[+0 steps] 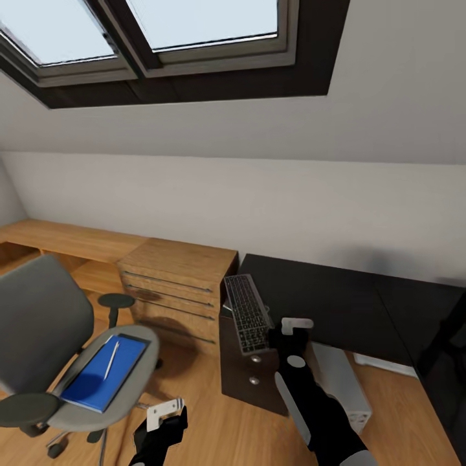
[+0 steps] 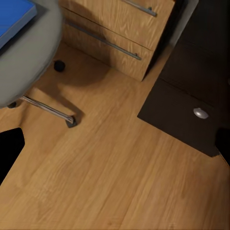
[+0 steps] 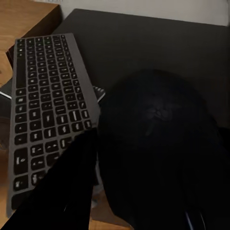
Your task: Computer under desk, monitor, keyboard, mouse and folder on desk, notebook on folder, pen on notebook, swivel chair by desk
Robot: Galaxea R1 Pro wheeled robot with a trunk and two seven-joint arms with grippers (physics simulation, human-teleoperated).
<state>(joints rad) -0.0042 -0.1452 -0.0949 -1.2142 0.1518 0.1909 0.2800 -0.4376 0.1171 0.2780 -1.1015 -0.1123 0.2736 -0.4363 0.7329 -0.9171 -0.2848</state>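
Mouse going down by the keyboard.
My right gripper w/ mouse at keyboard's side; left gripper idle—jaw states: can't tell.

A light-wood drawer chest with bar handles stands beyond the left jaws. Dark-framed skylights sit high above. Wood floor lies beneath the jaws.
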